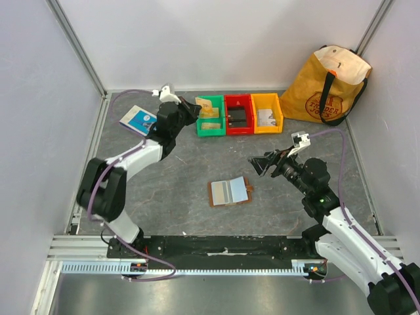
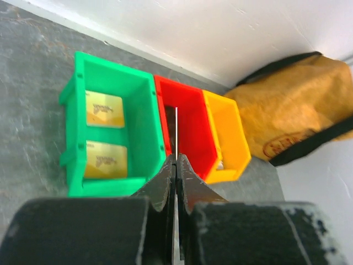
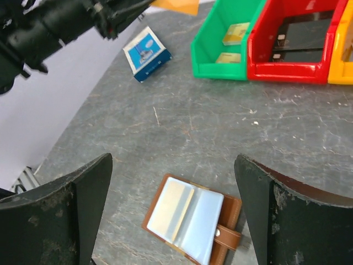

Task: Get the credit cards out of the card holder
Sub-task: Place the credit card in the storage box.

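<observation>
The brown card holder (image 1: 230, 192) lies open on the grey table, pale blue-grey faces up. A tan credit card (image 3: 174, 207) shows in its left pocket. My right gripper (image 3: 174, 160) hangs open above it, touching nothing. My left gripper (image 2: 176, 160) is shut on a thin credit card (image 2: 176, 132), seen edge-on over the green and red bins. The same card (image 3: 177, 5) shows tan at the top of the right wrist view. Two gold credit cards (image 2: 103, 109) (image 2: 105, 160) lie in the green bin (image 2: 142, 127).
A red bin (image 1: 238, 114) with a dark object and a yellow bin (image 1: 267, 112) stand to the right of the green bin. A blue-and-white flat box (image 1: 138, 119) lies at the back left. A tan tote bag (image 1: 326, 85) stands in the back right corner.
</observation>
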